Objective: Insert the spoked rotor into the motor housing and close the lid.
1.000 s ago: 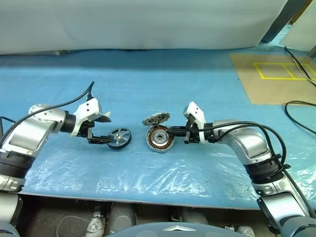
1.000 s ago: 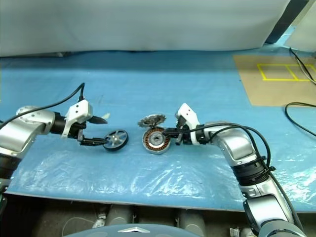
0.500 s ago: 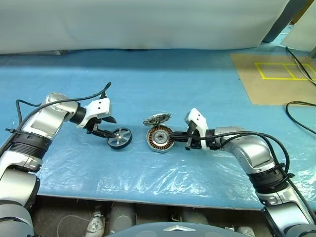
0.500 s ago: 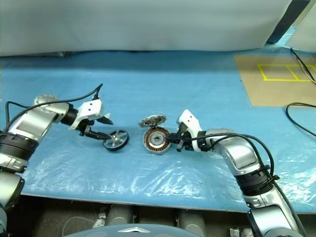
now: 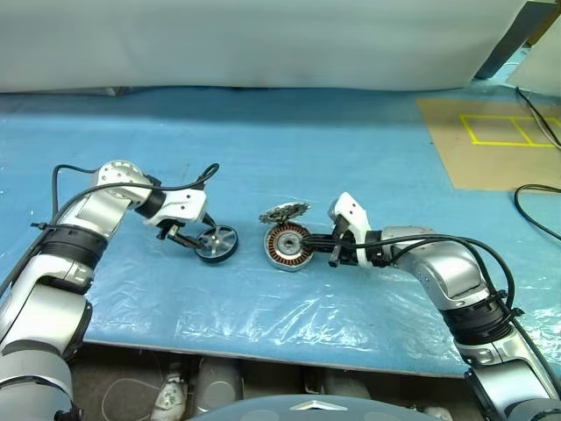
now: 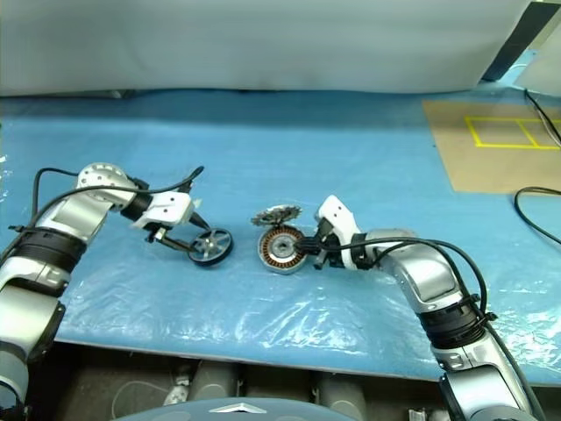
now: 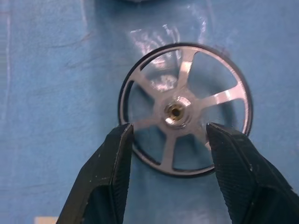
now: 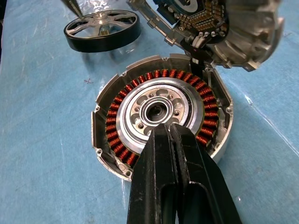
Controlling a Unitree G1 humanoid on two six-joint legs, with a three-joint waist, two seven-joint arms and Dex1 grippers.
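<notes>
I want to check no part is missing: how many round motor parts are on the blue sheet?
3. The spoked rotor lies by the left gripper. The motor housing sits to its right, and the lid stands open, hinged at the housing's far edge.

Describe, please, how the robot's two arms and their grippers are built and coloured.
Both arms are rounded silver-grey metal segments with black joint bands, white wrist housings and loose black cables. The left gripper and right gripper each have two black, finely textured, tapering fingers.
</notes>
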